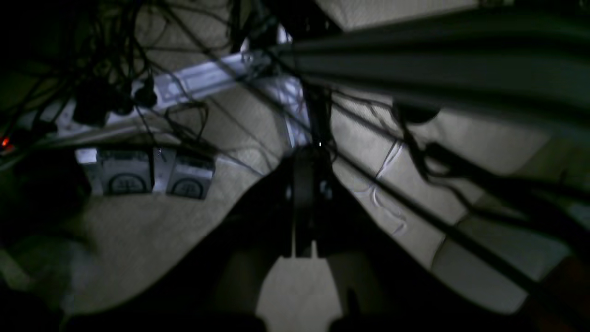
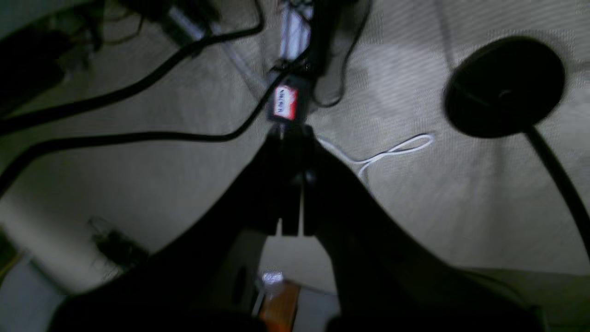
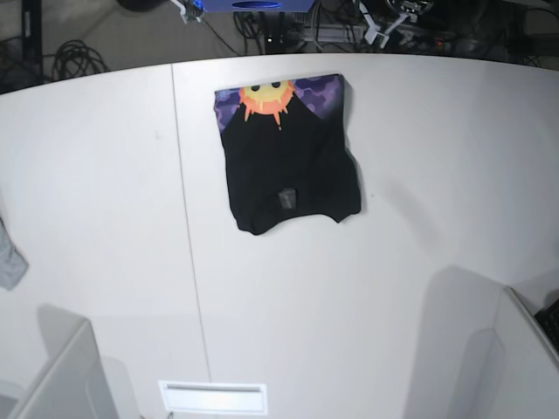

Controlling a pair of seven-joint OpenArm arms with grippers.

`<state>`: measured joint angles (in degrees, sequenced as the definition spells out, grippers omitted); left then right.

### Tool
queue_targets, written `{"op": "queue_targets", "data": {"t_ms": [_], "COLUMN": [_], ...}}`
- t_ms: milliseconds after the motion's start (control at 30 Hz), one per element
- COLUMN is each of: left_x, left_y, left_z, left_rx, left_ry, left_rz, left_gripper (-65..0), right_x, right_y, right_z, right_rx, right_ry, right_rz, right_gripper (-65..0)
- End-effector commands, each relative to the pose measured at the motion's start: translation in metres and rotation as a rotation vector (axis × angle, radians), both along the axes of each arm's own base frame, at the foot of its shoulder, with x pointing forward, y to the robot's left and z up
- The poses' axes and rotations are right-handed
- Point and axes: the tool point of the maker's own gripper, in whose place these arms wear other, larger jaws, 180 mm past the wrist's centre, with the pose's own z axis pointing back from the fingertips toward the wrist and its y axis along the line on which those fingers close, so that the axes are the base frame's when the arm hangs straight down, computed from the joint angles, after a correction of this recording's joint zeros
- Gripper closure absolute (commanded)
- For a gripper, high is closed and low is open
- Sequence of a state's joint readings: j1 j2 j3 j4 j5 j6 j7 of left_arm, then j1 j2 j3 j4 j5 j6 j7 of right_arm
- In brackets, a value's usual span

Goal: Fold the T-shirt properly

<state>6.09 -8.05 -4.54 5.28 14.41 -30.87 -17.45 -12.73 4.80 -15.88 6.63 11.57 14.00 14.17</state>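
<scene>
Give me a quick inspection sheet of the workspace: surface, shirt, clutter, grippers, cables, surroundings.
Surface: white table, seam line left of centre.
Job's things: T-shirt folded into a compact block at the far edge, sun print partly showing.
Clutter: grey cloth scrap at the table's left edge.
Grippers: left gripper and right gripper shut, holding nothing, over the floor.
Cables: black cables on the carpet.
Surroundings: power strip, round black base.

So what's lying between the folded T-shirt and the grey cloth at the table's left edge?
Nothing: in the base view, only bare white table separates the T-shirt from the grey cloth.
</scene>
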Motion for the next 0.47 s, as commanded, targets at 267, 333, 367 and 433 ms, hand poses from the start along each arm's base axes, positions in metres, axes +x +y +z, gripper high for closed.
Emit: {"op": "queue_targets", "data": {"t_ms": [267,333,367,433], "left_x": [-0.016,-0.007,0.0,0.009], "left_y": [-0.007,-0.006,-0.006,-0.006], "left_z": [0.002,0.001,0.001,0.002], "left_rx": [-0.019,-0.018,-0.018,-0.018], "left_ry": [0.019,0.003,-0.012,-0.035], "left_rz": [0.032,0.031,0.027,0.024], "left_gripper": [0.0,0.0,0.0,0.0], "right_x": [0.014,0.017,0.017,0.018], "right_y": [-0.056,-0.054,-0.053,-0.051], "right_z": [0.003,0.003,0.002,0.002], "right_rx": [-0.174,-0.17,-0.169,-0.167], "right_ry": [-0.145,-0.154,-0.154,-0.157], "right_rz": [0.006,0.004,0.003,0.003], "right_gripper": [0.0,0.0,0.0,0.0]}}
